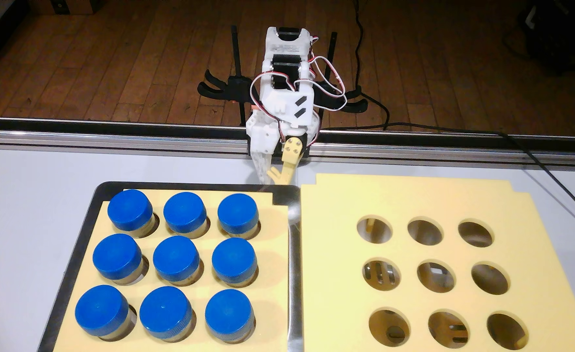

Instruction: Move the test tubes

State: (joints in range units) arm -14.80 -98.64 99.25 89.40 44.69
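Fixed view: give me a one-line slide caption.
Nine blue-capped test tubes fill the left foam rack; the right foam rack stands empty, gripper hanging behind them.

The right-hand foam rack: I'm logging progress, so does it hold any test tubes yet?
No: all nine holes of the right-hand foam rack are empty, while the nine blue-capped test tubes stand in the left rack.

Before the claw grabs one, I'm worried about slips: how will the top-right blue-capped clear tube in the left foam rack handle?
The blue-capped clear plastic tube probably lifts easily, looking light. Its wide cap seems ribbed, so slipping looks unlikely. Freed from the yellow foam rack, it may tip, being top-heavy, then roll.
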